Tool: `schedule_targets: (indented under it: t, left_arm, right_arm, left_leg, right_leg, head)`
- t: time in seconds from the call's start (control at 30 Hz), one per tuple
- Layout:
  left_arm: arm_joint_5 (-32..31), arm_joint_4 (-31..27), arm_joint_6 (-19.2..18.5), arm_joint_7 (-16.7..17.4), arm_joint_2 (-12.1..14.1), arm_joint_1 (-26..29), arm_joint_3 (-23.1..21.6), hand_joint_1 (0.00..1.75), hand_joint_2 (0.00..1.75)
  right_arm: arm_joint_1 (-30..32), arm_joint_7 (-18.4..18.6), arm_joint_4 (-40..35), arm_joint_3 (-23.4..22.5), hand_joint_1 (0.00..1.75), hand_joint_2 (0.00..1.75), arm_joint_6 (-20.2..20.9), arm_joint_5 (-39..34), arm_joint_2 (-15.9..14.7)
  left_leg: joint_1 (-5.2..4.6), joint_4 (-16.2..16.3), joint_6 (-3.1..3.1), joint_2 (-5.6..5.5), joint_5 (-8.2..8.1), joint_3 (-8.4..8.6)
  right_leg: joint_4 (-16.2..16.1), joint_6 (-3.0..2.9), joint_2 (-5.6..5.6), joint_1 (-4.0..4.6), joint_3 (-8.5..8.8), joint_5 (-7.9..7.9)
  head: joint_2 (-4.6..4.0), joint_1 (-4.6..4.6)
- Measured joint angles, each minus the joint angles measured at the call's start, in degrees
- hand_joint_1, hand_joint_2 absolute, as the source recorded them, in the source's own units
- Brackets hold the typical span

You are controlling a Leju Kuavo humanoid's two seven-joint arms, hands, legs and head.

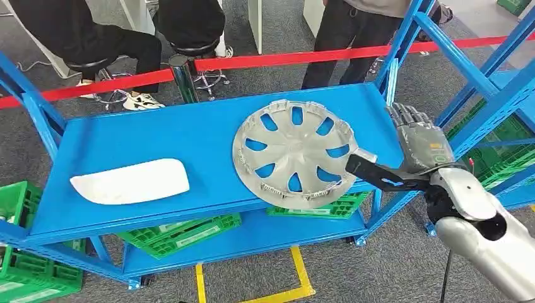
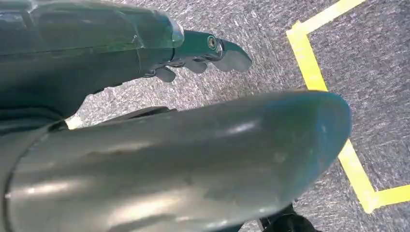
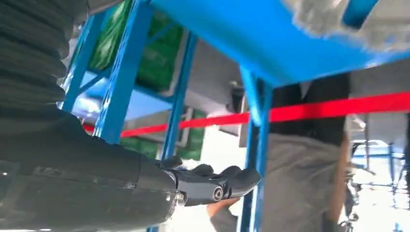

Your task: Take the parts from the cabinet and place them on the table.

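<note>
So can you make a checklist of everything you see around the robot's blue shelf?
Surface: blue shelf, top level, bare between the parts.
Job's things: silver hubcap lying flat, its edge over the shelf's front; white panel flat toward the other end.
Clutter: green crates on the lower level.
Hands: right hand beside the hubcap, wrist camera's bracket at its rim, grip unclear; left hand hanging over the floor, holding nothing.
Cables: dark cable under the right arm.
Surroundings: red barrier tape, people behind it, yellow floor tape.
</note>
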Motion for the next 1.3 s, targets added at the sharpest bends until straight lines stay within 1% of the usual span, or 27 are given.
schedule_targets:
  t: [0.2,0.4,0.77,0.87,1.0,1.17,1.23,1.3]
  left_arm:
    - [0.0,0.0,0.0,0.0,0.0,0.0,0.0,0.0,0.0]
    - [0.0,0.0,0.0,0.0,0.0,0.0,0.0,0.0,0.0]
    - [0.0,0.0,0.0,-0.1,0.0,0.0,0.0,0.0,0.0]
    - [0.0,0.0,0.2,-0.8,0.0,0.0,0.0,0.0,0.0]
    - [0.0,0.0,0.5,-1.6,0.0,-0.1,0.0,0.0,0.0]
    - [-0.3,0.0,0.5,-1.6,-0.1,-0.1,0.0,0.0,0.0]
    - [-0.6,0.0,0.5,-1.7,-0.2,-0.1,0.0,0.0,0.0]
    - [-1.0,0.0,0.5,-1.7,-0.5,-0.2,-0.1,0.0,0.0]
  right_arm:
    - [-1.1,0.2,0.3,-1.5,0.0,1.75,0.3,-0.2,-1.4]
    - [-1.4,0.2,0.3,-1.9,0.0,1.75,0.3,-0.2,-2.1]
    - [-1.7,0.4,0.5,-2.4,0.0,1.75,0.4,-0.2,-2.5]
    - [-2.8,1.2,0.7,-2.3,0.0,1.75,1.6,-0.3,-2.6]
    - [-4.8,1.3,1.1,-2.2,0.0,1.75,2.7,-0.5,-2.9]
    - [-6.4,-1.1,1.7,-1.1,0.0,1.75,2.5,0.3,-2.6]
    - [-7.2,-3.2,1.8,-0.3,0.0,1.75,3.7,-0.3,-2.1]
    - [-8.1,-5.1,2.2,1.2,0.0,1.75,5.0,-0.5,-0.9]
  left_leg:
    - [0.01,0.0,0.06,0.1,0.02,0.0]
    - [0.0,0.0,0.07,0.21,0.02,0.0]
    - [0.0,0.0,0.13,0.43,-0.02,-0.02]
    - [0.0,0.0,0.13,0.51,-0.02,-0.03]
    - [0.0,0.0,0.14,0.6,-0.03,-0.03]
    - [0.01,0.0,0.17,0.75,-0.05,-0.07]
    - [0.02,-0.1,0.19,0.92,-0.06,-0.12]
    - [0.03,-0.1,0.2,1.13,-0.07,-0.12]
  right_leg:
    - [0.0,0.0,0.02,0.01,0.0,0.0]
    - [0.0,0.0,0.07,0.0,0.0,0.0]
    - [0.0,0.02,0.2,0.0,0.0,0.02]
    - [0.0,0.02,0.26,0.0,-0.01,0.02]
    - [0.0,0.03,0.31,0.0,0.0,0.03]
    - [0.0,0.05,0.35,0.0,0.0,0.04]
    - [0.0,0.05,0.4,0.0,0.0,0.04]
    - [0.0,0.04,0.5,0.0,-0.02,0.05]
  head:
    - [0.0,0.0]
    - [0.0,0.0]
    - [0.0,0.0]
    - [0.0,0.0]
    - [0.0,0.0]
    - [0.0,-0.02]
    - [0.0,-0.04]
    - [0.0,0.0]
